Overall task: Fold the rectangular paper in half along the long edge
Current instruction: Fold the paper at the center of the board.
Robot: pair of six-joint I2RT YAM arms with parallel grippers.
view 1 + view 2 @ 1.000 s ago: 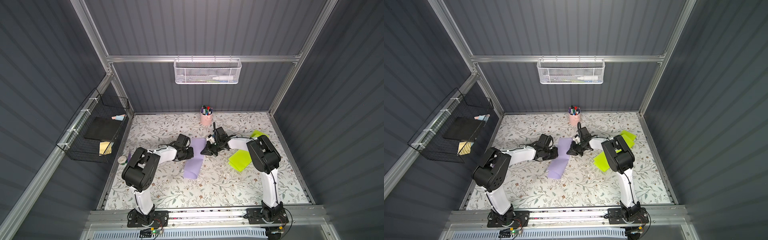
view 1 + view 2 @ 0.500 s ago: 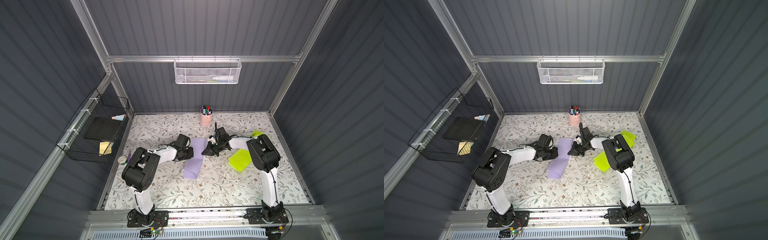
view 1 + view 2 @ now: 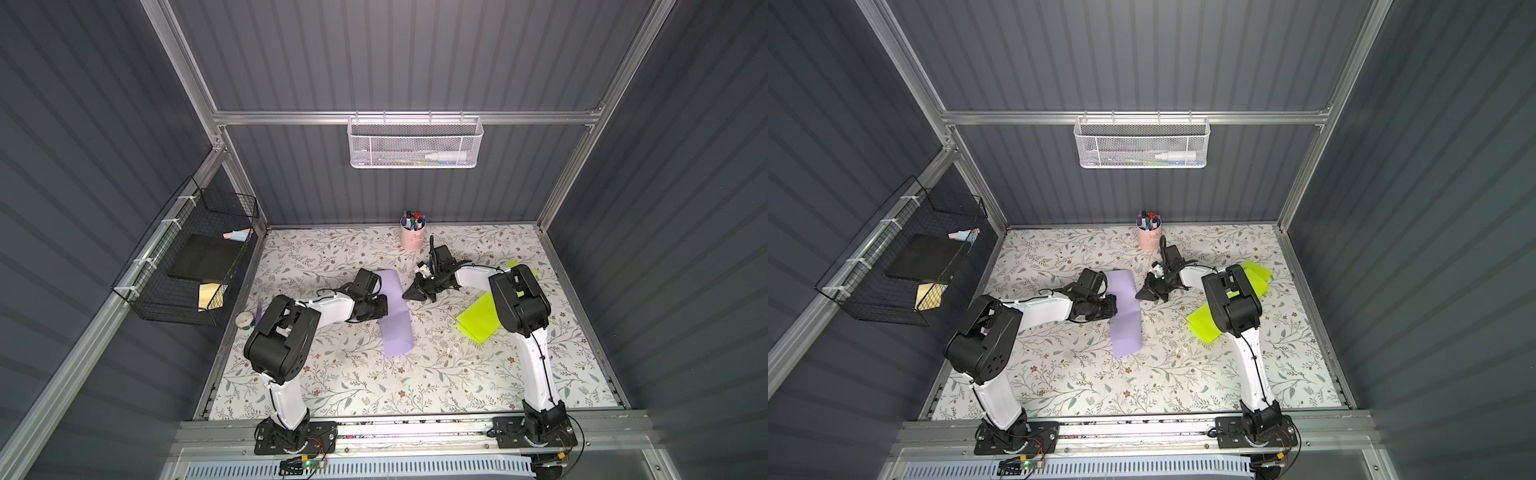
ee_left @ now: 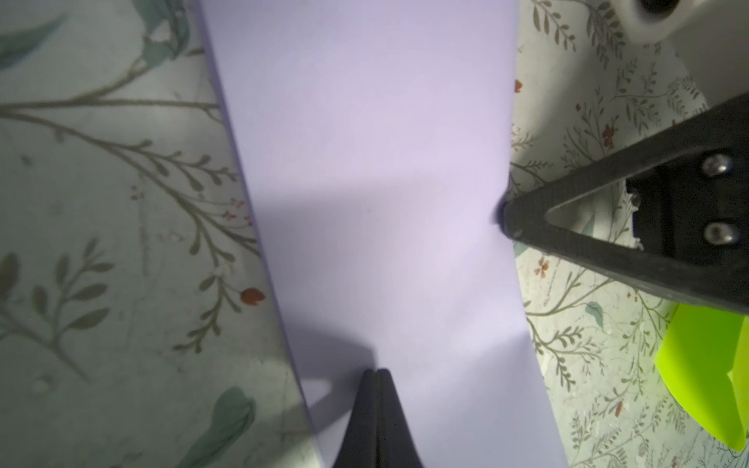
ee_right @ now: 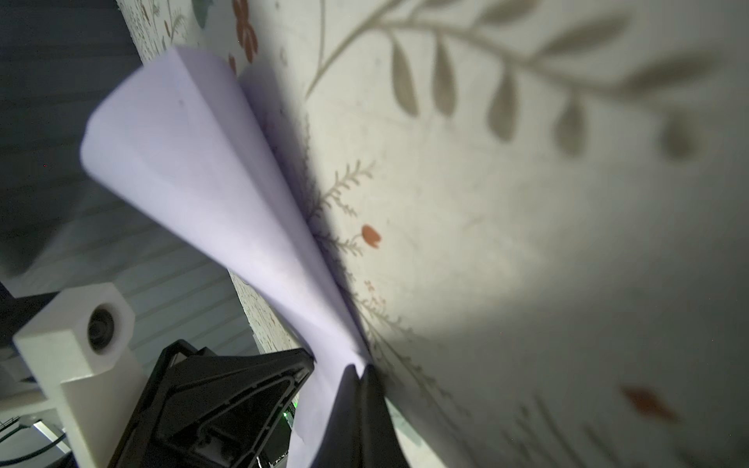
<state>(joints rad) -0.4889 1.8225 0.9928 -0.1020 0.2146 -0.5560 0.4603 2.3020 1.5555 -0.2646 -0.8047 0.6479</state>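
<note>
The rectangular paper (image 3: 397, 328) (image 3: 1126, 328) is pale purple. It lies mid-table as a long narrow strip doubled over on itself, and its far end bulges up in a loose loop (image 5: 190, 162). My left gripper (image 3: 385, 308) (image 4: 377, 370) is shut, and its tips rest on the paper's top layer (image 4: 385, 162) near the left long edge. My right gripper (image 3: 405, 296) (image 5: 360, 368) is shut too, with its tips on the table against the paper's right long edge. Nothing shows between either pair of jaws.
Lime-green sheets (image 3: 478, 320) (image 4: 705, 364) lie right of the purple strip, partly under the right arm. A pink cup of markers (image 3: 412, 237) stands at the back. A tape roll (image 3: 245, 319) sits by the left edge. Wire baskets hang on the left and back walls.
My right gripper has shifted slightly along the paper's right edge. The left arm has hardly moved, but the paper has turned, its near end swinging to the right.
</note>
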